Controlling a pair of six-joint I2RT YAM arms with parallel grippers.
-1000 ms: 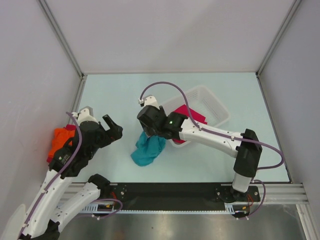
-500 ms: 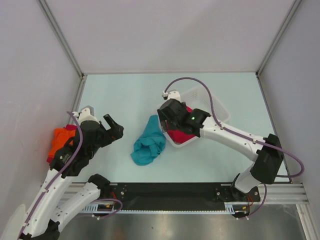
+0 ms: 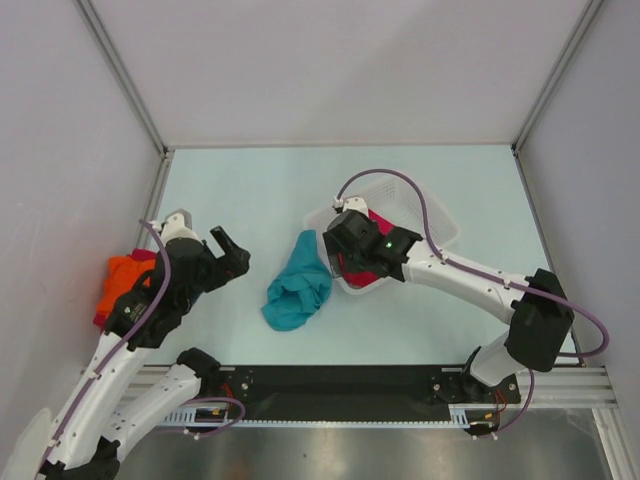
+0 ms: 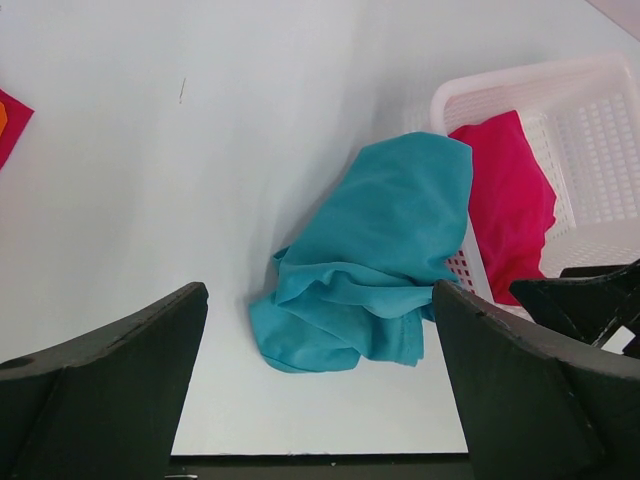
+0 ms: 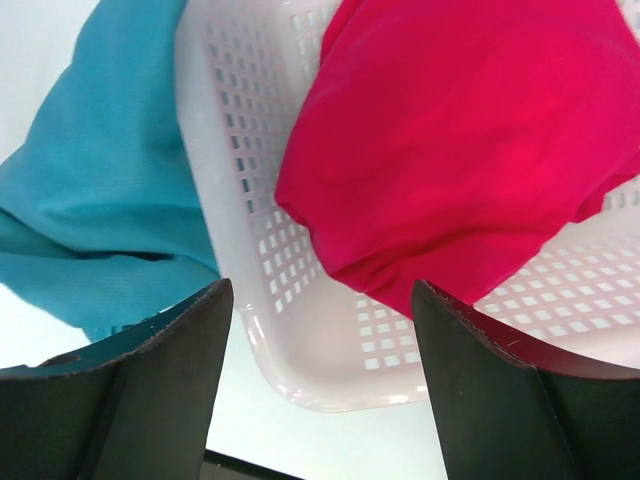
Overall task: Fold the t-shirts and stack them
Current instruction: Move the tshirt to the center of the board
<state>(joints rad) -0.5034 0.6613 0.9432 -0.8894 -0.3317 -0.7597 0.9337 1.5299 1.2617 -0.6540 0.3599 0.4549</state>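
Four t-shirts in view. Clock directions from top view, 12 at far wall.

Teal t-shirt (image 3: pixel 298 285): crumpled heap on table (image 3: pixel 230 180), roughly 8 o'clock of table centre. Upper end leaning on outer wall of white lattice basket (image 3: pixel 432 218), touching it at basket's 9 o'clock side. Lower end bunched in thick folds flat on tabletop.

Magenta-pink t-shirt (image 3: pixel 365 272): inside basket, bunched toward its 8 o'clock corner, lying against the wall nearest the teal t-shirt. Only that wall between the two shirts.

Orange t-shirt (image 3: pixel 125 275): lumped at 9 o'clock edge of table, on top of dark red t-shirt (image 3: pixel 103 318). Both partly hidden behind left arm, well apart from teal t-shirt. Cannot tell shape of the dark red one, only a strip showing.

Left gripper (image 3: pixel 228 258): at 9 o'clock of teal t-shirt, near but not touching, aimed toward 3 o'clock. Fingers (image 4: pixel 130 370) spread wide, nothing between them. Left wrist view framing teal heap and basket corner between the two fingers.

Right gripper (image 5: pixel 318 288): over basket's 8 o'clock corner, above magenta-pink t-shirt. Fingers (image 5: pixel 500 400) well apart, empty, no cloth pinched. Contact with basket rim: cannot tell. Fingertips hidden under wrist in top view, so spread judged from right wrist view only.

Basket sitting skewed at 2 o'clock of teal heap.
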